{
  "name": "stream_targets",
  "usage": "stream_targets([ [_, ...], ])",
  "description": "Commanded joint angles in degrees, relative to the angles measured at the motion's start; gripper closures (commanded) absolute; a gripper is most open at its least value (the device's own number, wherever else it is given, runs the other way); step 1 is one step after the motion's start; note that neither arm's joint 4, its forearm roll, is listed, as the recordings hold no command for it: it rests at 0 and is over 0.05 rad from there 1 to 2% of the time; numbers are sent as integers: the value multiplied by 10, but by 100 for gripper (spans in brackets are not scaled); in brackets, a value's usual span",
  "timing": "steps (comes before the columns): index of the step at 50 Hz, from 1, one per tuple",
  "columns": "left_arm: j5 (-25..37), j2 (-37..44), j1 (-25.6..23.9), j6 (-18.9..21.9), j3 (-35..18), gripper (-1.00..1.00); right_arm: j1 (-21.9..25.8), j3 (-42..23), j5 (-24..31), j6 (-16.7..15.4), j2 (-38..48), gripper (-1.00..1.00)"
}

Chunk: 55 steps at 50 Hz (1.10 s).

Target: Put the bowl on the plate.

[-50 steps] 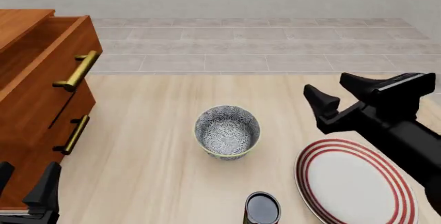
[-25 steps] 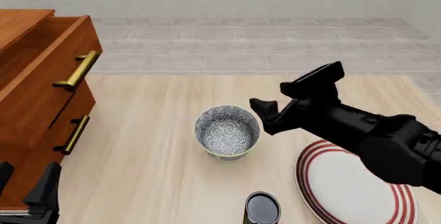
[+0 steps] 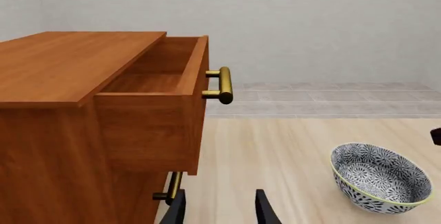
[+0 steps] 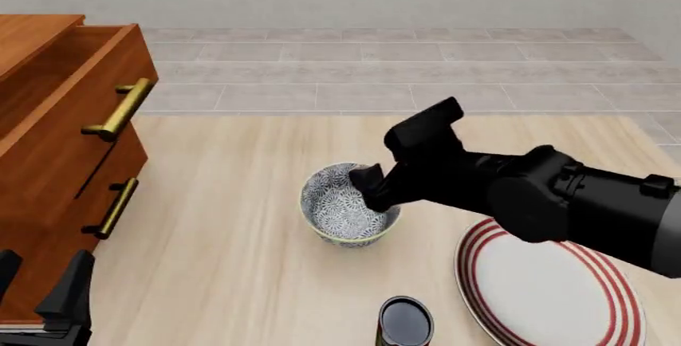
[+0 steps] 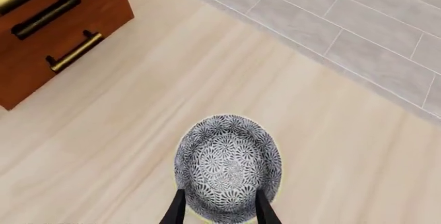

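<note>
The bowl point(image 4: 343, 206) stood upright on the pale wooden bench point(image 4: 234, 242), about midway across it, with its blue-grey floral pattern visible inside and out and a pale yellowish rim. The plate point(image 4: 548, 286), white with concentric red rings, lay flat on the bench to the right of the bowl and nearer the camera; the two were apart, not touching. A small dark can point(image 4: 404, 322) stood at the near edge of the bench, between bowl and plate and clear of both.

The right hand point(image 4: 399, 167) reached in from the right over the bowl's right side. One finger dipped toward the bowl's interior and the other stood higher and farther away. In the right wrist view, the two fingertips point(image 5: 177, 208) straddled the bowl's point(image 5: 227, 164) near rim with a moderate gap between them, and nothing was gripped; contact with the rim could not be determined.

The left hand point(image 4: 43, 298) sat low at the near left corner, beside the wooden cabinet point(image 4: 64, 155). In the left wrist view its fingers point(image 3: 263, 211) were parted and empty, with the bowl point(image 3: 379, 177) off to one side. The cabinet's upper drawer point(image 3: 162, 95) stood pulled out, showing a brass handle point(image 3: 222, 85); the lower drawer was closed.
</note>
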Motion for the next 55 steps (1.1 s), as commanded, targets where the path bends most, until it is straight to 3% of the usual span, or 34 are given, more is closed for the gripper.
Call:
stream_targets([
  [1,0,0,0,0,0,-100,2,-24,31,13,35,-100],
  [10,0,0,0,0,0,-100,23,-21,37,38,60,-100],
  [55,0,0,0,0,0,-100,64,-51,42,43,168,-100],
])
